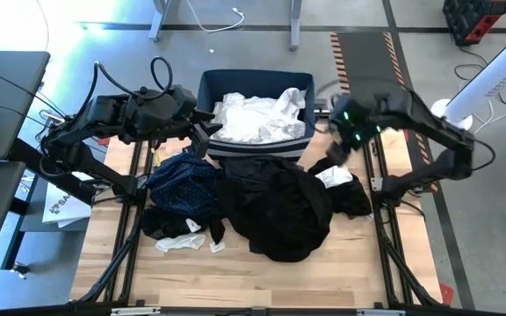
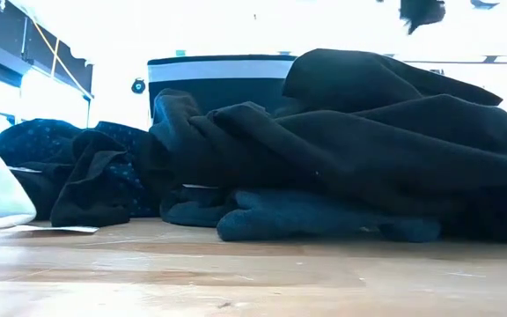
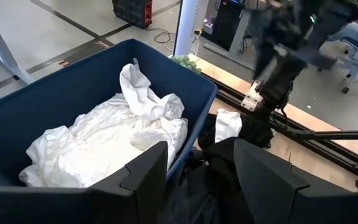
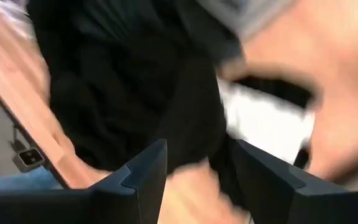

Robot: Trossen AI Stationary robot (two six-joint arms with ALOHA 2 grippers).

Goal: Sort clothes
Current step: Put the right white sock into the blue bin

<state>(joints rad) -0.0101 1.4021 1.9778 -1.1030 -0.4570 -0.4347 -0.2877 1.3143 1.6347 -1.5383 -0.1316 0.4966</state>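
Note:
White clothes (image 1: 257, 116) fill the dark blue bin (image 1: 207, 88) at the table's far side. In front of it a large black heap of clothes (image 1: 279, 206) lies on the wood, and a navy dotted garment (image 1: 183, 180) lies at the heap's left. Small white socks (image 1: 183, 241) lie near the heap's left front, and a white piece (image 1: 334, 175) lies at its right. My left gripper (image 1: 202, 132) hovers open over the bin's near left corner. My right gripper (image 1: 336, 149), blurred, hangs open above the white piece and the black cloth (image 4: 135, 93), holding nothing.
Dark rails (image 1: 385, 219) run along both sides of the wooden table. Bare wood (image 1: 262, 281) lies between the heap and the near edge. In the low view the black heap (image 2: 350, 150) hides most of the bin (image 2: 218, 79).

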